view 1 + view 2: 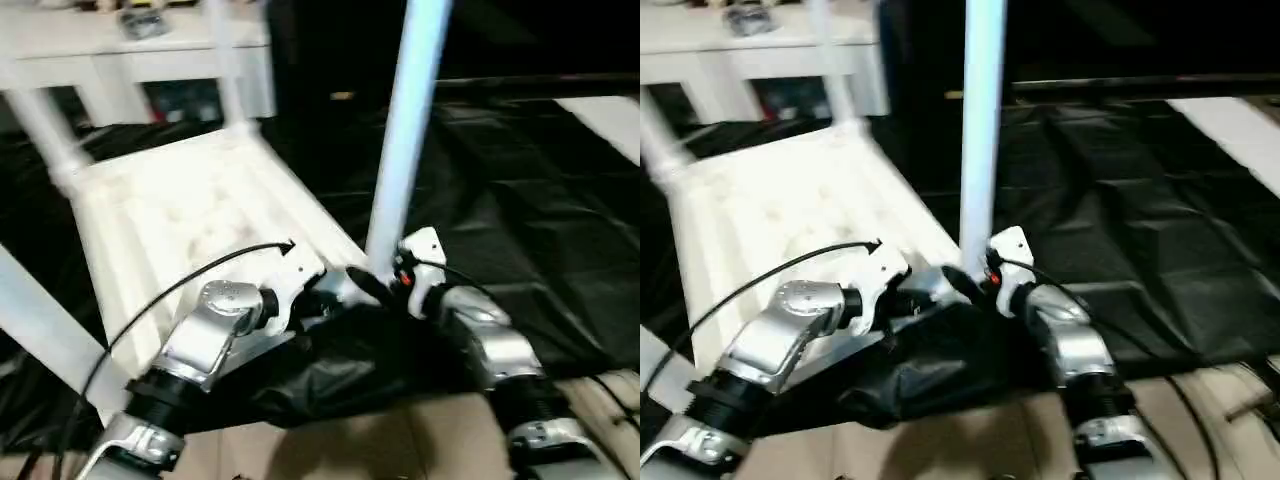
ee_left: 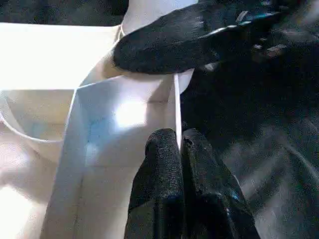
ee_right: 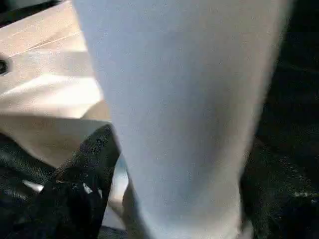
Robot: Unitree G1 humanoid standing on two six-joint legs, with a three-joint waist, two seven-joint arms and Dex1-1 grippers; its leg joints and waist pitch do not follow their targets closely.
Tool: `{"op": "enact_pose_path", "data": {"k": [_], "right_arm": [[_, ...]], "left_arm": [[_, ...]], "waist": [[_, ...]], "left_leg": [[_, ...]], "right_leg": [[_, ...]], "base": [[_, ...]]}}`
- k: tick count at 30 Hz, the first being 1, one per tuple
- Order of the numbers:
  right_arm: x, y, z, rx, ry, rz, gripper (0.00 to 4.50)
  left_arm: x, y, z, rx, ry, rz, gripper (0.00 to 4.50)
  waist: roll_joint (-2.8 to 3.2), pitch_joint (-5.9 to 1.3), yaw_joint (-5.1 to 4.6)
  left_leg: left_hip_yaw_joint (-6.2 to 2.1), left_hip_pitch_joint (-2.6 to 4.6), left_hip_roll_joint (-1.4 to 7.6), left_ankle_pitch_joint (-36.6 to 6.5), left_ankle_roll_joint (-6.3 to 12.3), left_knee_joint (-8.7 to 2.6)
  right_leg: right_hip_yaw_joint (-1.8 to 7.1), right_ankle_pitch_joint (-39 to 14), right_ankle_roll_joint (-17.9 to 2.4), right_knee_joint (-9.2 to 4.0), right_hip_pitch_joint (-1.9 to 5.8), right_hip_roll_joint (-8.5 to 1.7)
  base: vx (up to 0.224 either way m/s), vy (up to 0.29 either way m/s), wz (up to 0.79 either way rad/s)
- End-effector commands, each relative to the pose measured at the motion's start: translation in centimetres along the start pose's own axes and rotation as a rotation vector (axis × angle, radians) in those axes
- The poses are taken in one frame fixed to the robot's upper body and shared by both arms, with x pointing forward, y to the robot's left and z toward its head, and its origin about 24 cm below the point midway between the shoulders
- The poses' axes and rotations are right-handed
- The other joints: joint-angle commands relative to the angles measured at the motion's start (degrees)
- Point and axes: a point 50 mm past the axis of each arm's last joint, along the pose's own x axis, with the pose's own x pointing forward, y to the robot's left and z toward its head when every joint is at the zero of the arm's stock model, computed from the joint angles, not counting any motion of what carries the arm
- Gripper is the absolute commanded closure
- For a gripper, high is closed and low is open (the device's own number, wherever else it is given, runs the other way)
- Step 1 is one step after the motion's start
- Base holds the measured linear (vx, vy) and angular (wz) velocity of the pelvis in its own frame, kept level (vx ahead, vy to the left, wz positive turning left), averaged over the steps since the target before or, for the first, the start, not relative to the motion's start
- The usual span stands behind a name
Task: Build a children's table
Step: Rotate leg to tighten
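Two grippers at the near corner socket: risk of the leg tipping or seating crooked.
Left gripper (image 2: 179, 149) pinches the thin rim of the ribbed, glossy tabletop (image 1: 180, 210), upturned on black sheeting (image 1: 520, 240); right gripper (image 1: 385, 285) clasps the smooth, tapered upright leg (image 1: 405, 130) near its foot.

We cannot see the top of the upright leg (image 1: 405, 130); it runs off the upper edge at 12 o'clock. Its foot is hidden behind the right gripper (image 1: 385, 285), so we cannot tell whether it sits in the corner socket. In the right wrist view the leg stands between the two fingers; finger closure there is undetermined. The tabletop (image 1: 190, 215) is blurred, its rib detail unreadable, and its near corner is masked by the left gripper (image 2: 178, 149). A leg (image 1: 45, 335) at 8 o'clock is cut by the left edge.
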Motion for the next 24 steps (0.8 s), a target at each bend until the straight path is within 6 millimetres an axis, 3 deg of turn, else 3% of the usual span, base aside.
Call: {"op": "enact_pose_path", "data": {"k": [1, 2, 4, 6, 10, 13, 14, 19, 24], "right_arm": [[-0.2, 0.7, 0.0, -0.013, 0.005, 0.102, 0.93], [-0.9, 0.7, 0.1, -0.027, 0.016, 0.171, 0.93], [-2.0, 1.0, 0.2, -0.052, 0.044, 0.289, 0.93], [-2.8, 1.4, 0.0, -0.051, 0.077, 0.379, 0.93], [-4.3, 2.4, -0.6, -0.051, 0.155, 0.544, 1.18], [-4.4, 2.8, -1.0, -0.052, 0.179, 0.573, 1.31], [-4.2, 2.9, -1.0, -0.045, 0.177, 0.568, 1.41], [-4.0, 3.2, -1.0, -0.042, 0.169, 0.567, 1.84], [-3.5, 3.6, -1.2, -0.019, 0.147, 0.518, 2.10]], "left_arm": [[0.3, -1.1, 1.3, 0.069, -0.036, -0.122, 4.50], [0.0, -0.9, 1.2, 0.078, -0.026, -0.132, 4.50], [-0.5, -0.5, 0.9, 0.084, -0.010, -0.140, 4.50], [-0.9, -0.2, 0.5, 0.091, 0.009, -0.145, 4.50], [-1.2, 0.6, 0.5, 0.093, 0.018, -0.133, 4.50], [-1.3, 1.1, 0.7, 0.095, 0.020, -0.123, 4.50], [-1.3, 1.1, 0.8, 0.097, 0.019, -0.128, 4.50], [-1.3, 1.0, 0.8, 0.100, 0.018, -0.136, 4.50], [-1.0, 0.9, 0.6, 0.085, 0.004, -0.115, 4.50]], "waist": [[0.02, -3.57, 0.17], [-0.46, -3.60, 0.28], [-0.24, -3.60, 1.03], [-0.17, -3.66, 1.43], [-0.34, -3.40, 2.50], [-0.45, -3.11, 2.50], [-0.24, -3.13, 2.51], [-0.35, -3.14, 2.21], [-0.32, -3.36, 2.17]], "left_leg": [[0.18, 0.56, 1.06, -15.4, 3.12, -3.59], [0.23, 0.31, 1.05, -13.5, 3.78, -3.53], [0.31, 0.62, 1.20, -12.2, 4.72, -3.34], [0.40, 0.44, 1.25, -10.8, 5.29, -3.25], [0.60, 0.78, 1.37, -12.9, 4.74, -3.33], [0.51, 0.89, 1.23, -16.0, 2.89, -3.69], [0.38, 1.12, 1.27, -16.9, 2.26, -3.75], [0.24, 0.95, 1.26, -17.3, 1.82, -3.87], [0.21, 0.66, 1.25, -15.1, 2.08, -3.78]], "right_leg": [[1.89, -12.8, -12.8, -3.48, 2.48, -2.08], [1.82, -10.7, -13.0, -3.22, 2.80, -1.94], [1.91, -8.5, -13.5, -2.93, 2.79, -1.90], [1.91, -6.8, -13.9, -2.59, 2.96, -1.98], [1.99, -12.1, -12.8, -3.16, 2.76, -2.25], [2.01, -18.9, -10.9, -3.89, 2.57, -2.39], [2.03, -20.7, -10.3, -4.09, 2.43, -2.49], [2.01, -20.9, -9.9, -4.16, 2.44, -2.39], [1.98, -17.3, -10.6, -3.73, 2.72, -2.34]], "base": [[0.000, 0.000, 0.00], [0.000, 0.000, 0.00], [0.000, 0.000, 0.00], [0.000, 0.000, 0.00], [0.000, 0.000, 0.00], [0.000, 0.000, 0.00], [0.000, 0.000, 0.00], [0.000, 0.000, 0.00], [0.000, 0.000, 0.00]]}}
